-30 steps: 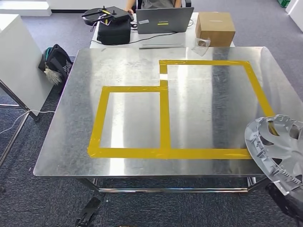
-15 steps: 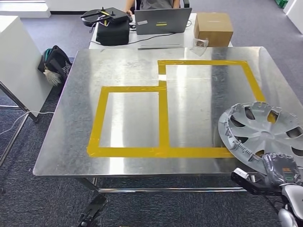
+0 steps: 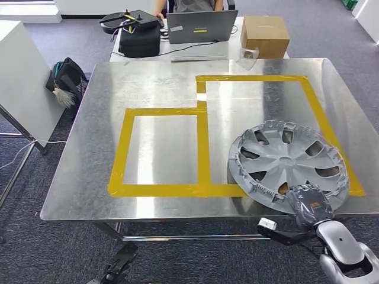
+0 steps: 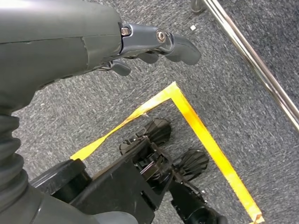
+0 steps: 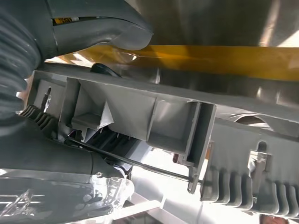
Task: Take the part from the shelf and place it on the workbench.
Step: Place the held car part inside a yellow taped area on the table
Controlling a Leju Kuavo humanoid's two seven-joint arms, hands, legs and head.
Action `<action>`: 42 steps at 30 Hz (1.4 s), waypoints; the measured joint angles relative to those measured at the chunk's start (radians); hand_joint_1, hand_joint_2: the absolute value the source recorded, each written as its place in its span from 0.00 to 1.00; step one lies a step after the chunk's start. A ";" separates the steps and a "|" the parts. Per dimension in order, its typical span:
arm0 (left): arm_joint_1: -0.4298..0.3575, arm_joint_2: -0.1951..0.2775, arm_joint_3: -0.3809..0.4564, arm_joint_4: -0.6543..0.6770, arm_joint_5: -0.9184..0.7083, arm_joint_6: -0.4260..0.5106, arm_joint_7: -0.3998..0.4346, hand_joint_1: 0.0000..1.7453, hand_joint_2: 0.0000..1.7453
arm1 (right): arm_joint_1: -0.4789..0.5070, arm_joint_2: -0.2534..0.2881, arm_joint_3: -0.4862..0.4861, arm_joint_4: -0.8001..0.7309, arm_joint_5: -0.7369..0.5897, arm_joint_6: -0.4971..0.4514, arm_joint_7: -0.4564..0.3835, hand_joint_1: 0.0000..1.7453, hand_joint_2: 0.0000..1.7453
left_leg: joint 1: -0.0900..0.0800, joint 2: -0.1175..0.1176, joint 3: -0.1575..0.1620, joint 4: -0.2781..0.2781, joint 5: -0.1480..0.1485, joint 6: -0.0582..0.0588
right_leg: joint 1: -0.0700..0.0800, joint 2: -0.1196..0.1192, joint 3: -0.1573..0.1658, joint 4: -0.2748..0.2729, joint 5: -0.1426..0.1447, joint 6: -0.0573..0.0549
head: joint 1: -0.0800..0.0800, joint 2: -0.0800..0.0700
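Note:
The part is a grey plastic hubcap (image 3: 288, 163), back side up and nearly flat over the front right of the metal workbench (image 3: 165, 83). It covers the near strip of the right yellow tape rectangle (image 3: 312, 97). My right hand (image 3: 309, 204) grips its near rim from the table's front edge. The right wrist view shows the ribbed back of the rim (image 5: 159, 121) pinched under my thumb (image 5: 105, 32), just above the steel and a yellow tape line (image 5: 229, 58). Whether it touches the table I cannot tell. My left hand (image 4: 148, 46) hangs over the carpet holding nothing.
Behind the workbench a second table carries a laptop (image 3: 201, 26), a cardboard box (image 3: 265, 34) and a black bag (image 3: 142, 35), with a person (image 3: 192, 5) seated there. A backpack (image 3: 67, 80) and a white board (image 3: 22, 77) stand at the left. Yellow tape (image 4: 211, 144) marks the floor.
My right hand has carried the hubcap from beyond the table's right edge leftward over the top, turning it from tilted to nearly flat.

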 joint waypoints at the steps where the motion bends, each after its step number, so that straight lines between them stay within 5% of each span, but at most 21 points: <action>1: 0.000 0.000 0.000 0.000 0.000 0.000 0.000 0.00 1.00 | 0.000 0.000 0.000 0.000 0.000 0.000 0.000 1.00 1.00 | 0.000 0.000 0.000 0.000 0.000 0.000 | 0.000 0.000 0.000 0.000 0.000 0.000 | 0.000 0.000; 42: 0.000 0.000 0.000 0.000 0.000 0.000 0.000 0.00 1.00 | 0.000 0.000 0.000 0.000 0.000 0.000 0.000 1.00 1.00 | 0.000 0.000 0.000 0.000 0.000 0.000 | 0.000 0.000 0.000 0.000 0.000 0.000 | 0.000 0.000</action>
